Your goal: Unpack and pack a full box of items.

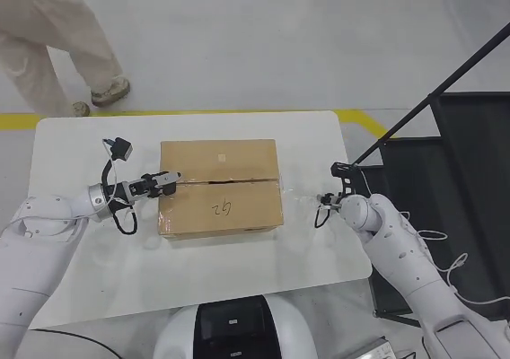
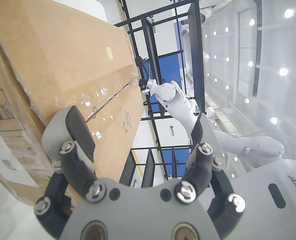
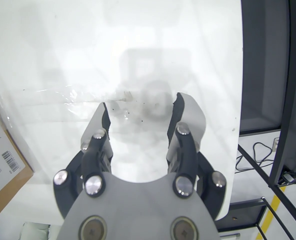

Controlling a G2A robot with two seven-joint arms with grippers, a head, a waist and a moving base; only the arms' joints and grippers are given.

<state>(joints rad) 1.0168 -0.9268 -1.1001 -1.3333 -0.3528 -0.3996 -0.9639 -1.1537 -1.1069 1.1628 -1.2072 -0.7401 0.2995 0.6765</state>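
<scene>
A closed cardboard box [image 1: 221,187] sits in the middle of the white table [image 1: 309,260], its two top flaps meeting at a taped centre seam. My left gripper [image 1: 167,181] is at the box's left end, level with the seam, open, with one finger [image 2: 78,128] lying against the box top [image 2: 70,58] and the other clear of it. My right gripper [image 1: 323,208] hangs open just above the bare table to the right of the box, with the loose end of some clear tape between its fingertips [image 3: 180,116]. A corner of the box [image 3: 3,148] with barcode labels shows beside it.
A strip of clear tape [image 3: 70,96] sticks out from the box's right end to the right gripper. A black metal rack [image 1: 470,179] stands close off the table's right edge. A person's legs [image 1: 57,54] stand beyond the table's far left corner.
</scene>
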